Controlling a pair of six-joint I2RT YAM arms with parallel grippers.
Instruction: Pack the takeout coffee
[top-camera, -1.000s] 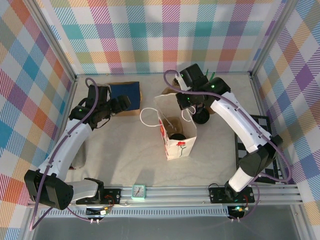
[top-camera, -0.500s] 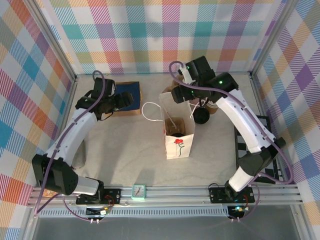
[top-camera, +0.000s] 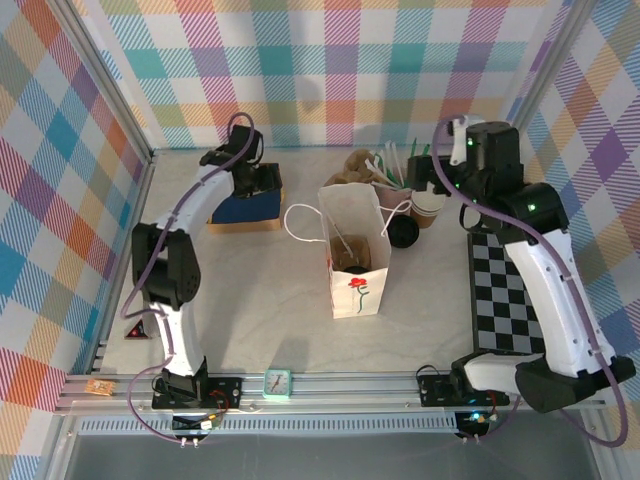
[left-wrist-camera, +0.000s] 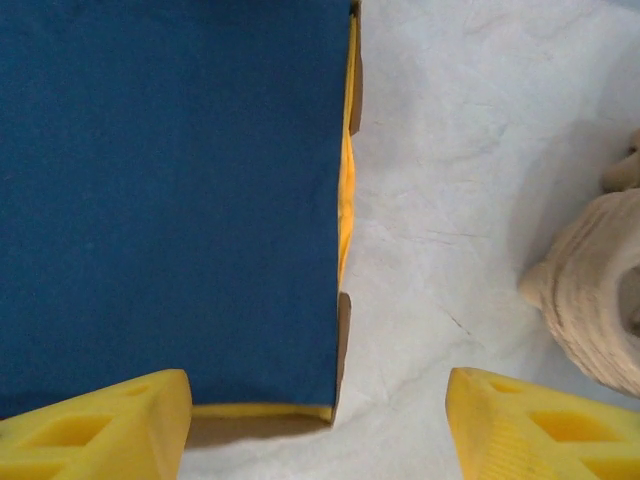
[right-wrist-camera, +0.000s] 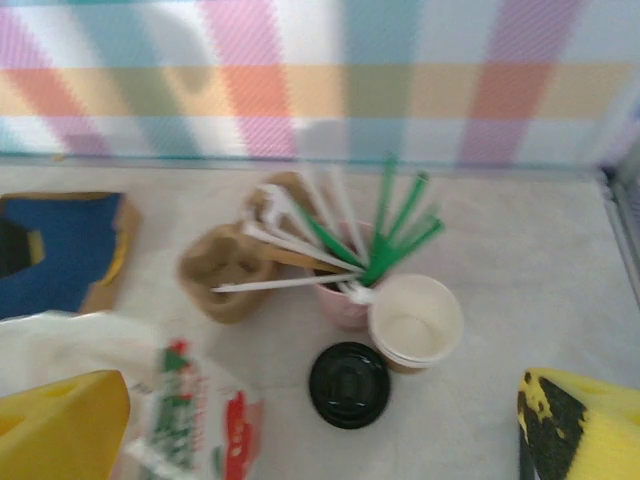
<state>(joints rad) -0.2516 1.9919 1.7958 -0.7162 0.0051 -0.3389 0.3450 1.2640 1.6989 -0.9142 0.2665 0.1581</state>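
Note:
The white paper bag (top-camera: 356, 285) with a red flower print stands mid-table, its mouth up. Down inside it I make out the dark round lid of the takeout coffee (top-camera: 352, 266); the cup body is hidden by the bag walls. My right gripper (top-camera: 452, 152) hangs high at the back right, away from the bag, and in the right wrist view it (right-wrist-camera: 322, 440) is open wide with nothing between its yellow fingers. My left gripper (top-camera: 268, 182) is at the back left, open, its fingers straddling the right edge of a blue box (left-wrist-camera: 170, 200).
Behind the bag stand a pink cup of green and white stirrers (right-wrist-camera: 345, 295), an unlidded brown cup (right-wrist-camera: 415, 322), a loose black lid (right-wrist-camera: 349, 384) and a moulded cardboard carrier (right-wrist-camera: 225, 272). A checkered mat (top-camera: 510, 300) lies at right. A small teal clock (top-camera: 277, 381) sits on the front rail.
My right gripper opened over the bag, then lifted and drew back to the far right. The left arm swung back to the blue box. The bag now stands straighter.

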